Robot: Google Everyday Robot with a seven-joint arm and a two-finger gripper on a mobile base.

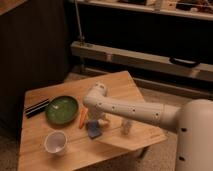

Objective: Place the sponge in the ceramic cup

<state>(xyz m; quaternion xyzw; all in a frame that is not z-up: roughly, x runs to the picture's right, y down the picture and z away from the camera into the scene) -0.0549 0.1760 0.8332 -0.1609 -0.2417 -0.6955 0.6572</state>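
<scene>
The blue sponge [93, 129] lies on the wooden table [45, 160], just right of the middle. My gripper [99, 121] hangs directly over it at the end of the white arm, touching or nearly touching its top. The white ceramic cup [55, 142] stands upright near the table's front left, a short way to the left of the sponge and in front of it. Nothing shows inside the cup.
A green round plate [62, 109] sits behind the cup. A thin orange stick [82, 118] lies between the plate and the sponge. A black flat object [37, 107] rests at the table's left edge. A small white item [126, 127] stands right of the sponge.
</scene>
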